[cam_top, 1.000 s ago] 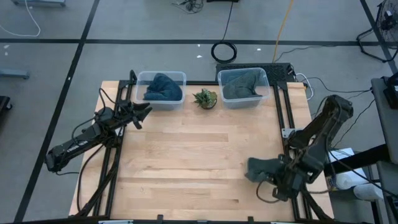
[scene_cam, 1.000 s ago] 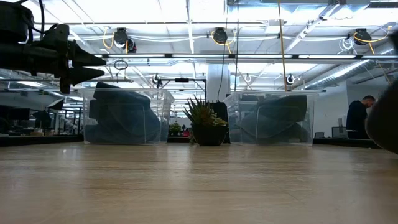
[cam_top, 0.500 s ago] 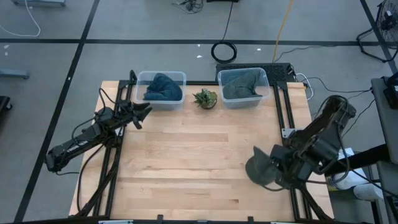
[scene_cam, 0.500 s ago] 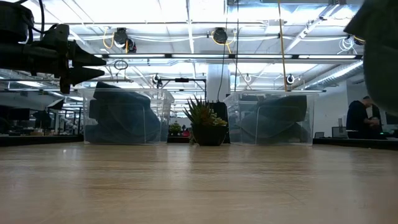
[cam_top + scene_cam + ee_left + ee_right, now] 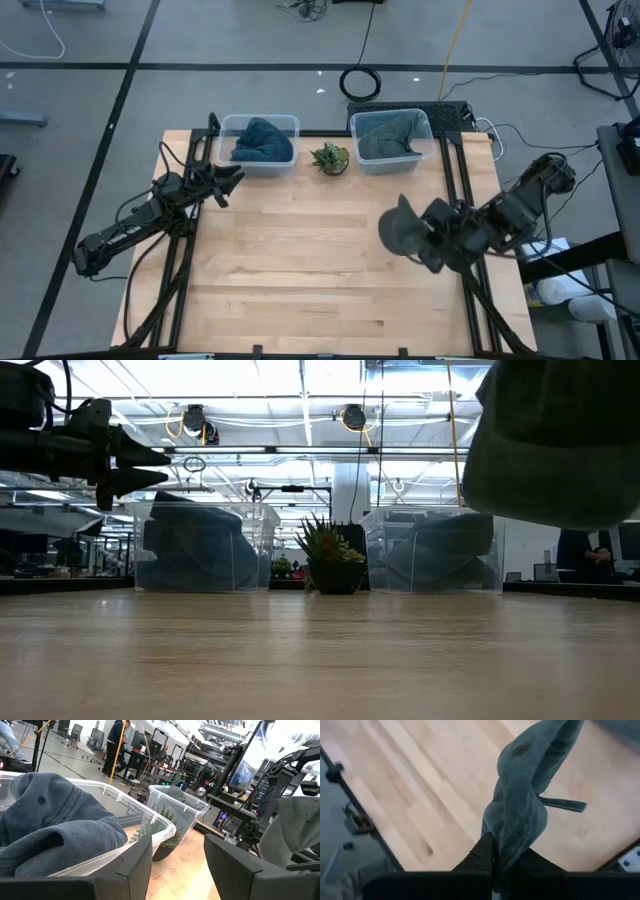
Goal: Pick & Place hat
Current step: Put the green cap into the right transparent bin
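The right claw (image 5: 432,243) is pressed together on a fold of the grey hat (image 5: 400,230), pinching the cloth between its fingers (image 5: 482,854). The hat hangs from that grip, lifted clear of the desk (image 5: 300,270), with its loose bulk spread out ahead of the claw toward the middle of the desk. In the low view the hat (image 5: 555,440) fills the upper corner, well above the wood.

Beyond the right claw, at the far edge of the desk, stands a clear bin (image 5: 392,140) with a grey-green cloth inside. Beside it sits a small potted plant (image 5: 330,158), then a second clear bin (image 5: 260,142) holding a dark blue hat (image 5: 263,140).

The left claw (image 5: 232,178) hovers near that second bin, its fingers (image 5: 125,870) spread apart with nothing between them. Off to its left lie the blue hat (image 5: 55,825) and the bin's rim (image 5: 125,800).
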`<state>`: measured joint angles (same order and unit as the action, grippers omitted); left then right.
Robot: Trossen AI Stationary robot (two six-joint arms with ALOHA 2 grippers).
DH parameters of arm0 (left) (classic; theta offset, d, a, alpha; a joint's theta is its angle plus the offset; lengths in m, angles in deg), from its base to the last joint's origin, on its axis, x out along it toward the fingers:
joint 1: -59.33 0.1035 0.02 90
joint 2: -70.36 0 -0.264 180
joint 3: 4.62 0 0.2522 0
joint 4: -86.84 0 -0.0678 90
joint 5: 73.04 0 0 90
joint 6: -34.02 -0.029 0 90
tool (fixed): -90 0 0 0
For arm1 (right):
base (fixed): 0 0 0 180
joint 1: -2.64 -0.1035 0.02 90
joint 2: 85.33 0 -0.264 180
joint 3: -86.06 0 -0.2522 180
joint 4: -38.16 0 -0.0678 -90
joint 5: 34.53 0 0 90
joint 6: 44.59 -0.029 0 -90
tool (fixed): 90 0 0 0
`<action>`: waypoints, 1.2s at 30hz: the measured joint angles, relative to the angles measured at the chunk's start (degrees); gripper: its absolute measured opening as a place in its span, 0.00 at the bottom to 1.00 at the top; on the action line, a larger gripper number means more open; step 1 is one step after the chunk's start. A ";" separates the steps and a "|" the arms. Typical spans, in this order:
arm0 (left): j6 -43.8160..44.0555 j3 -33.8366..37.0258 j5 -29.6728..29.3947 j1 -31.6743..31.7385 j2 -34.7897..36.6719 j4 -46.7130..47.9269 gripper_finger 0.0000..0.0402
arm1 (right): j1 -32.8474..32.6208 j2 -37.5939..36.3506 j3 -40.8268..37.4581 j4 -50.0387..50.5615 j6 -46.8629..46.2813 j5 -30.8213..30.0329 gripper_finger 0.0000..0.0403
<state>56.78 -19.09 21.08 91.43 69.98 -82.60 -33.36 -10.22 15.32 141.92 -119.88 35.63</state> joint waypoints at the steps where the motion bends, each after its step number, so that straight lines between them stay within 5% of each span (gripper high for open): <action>1: 0.00 0.00 0.00 0.00 0.00 0.00 0.46 | 1.10 0.00 0.22 0.00 0.46 -0.26 0.02; 16: 0.00 0.00 -0.01 0.01 0.00 0.00 0.46 | 22.72 1.11 6.18 0.09 9.53 -1.41 0.02; 36: 0.00 0.00 -0.02 0.01 0.00 0.00 0.46 | 48.07 12.94 29.14 0.01 28.28 0.63 0.02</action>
<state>56.78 -19.09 21.06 91.43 69.98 -82.60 14.71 2.73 44.45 141.92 -91.60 36.26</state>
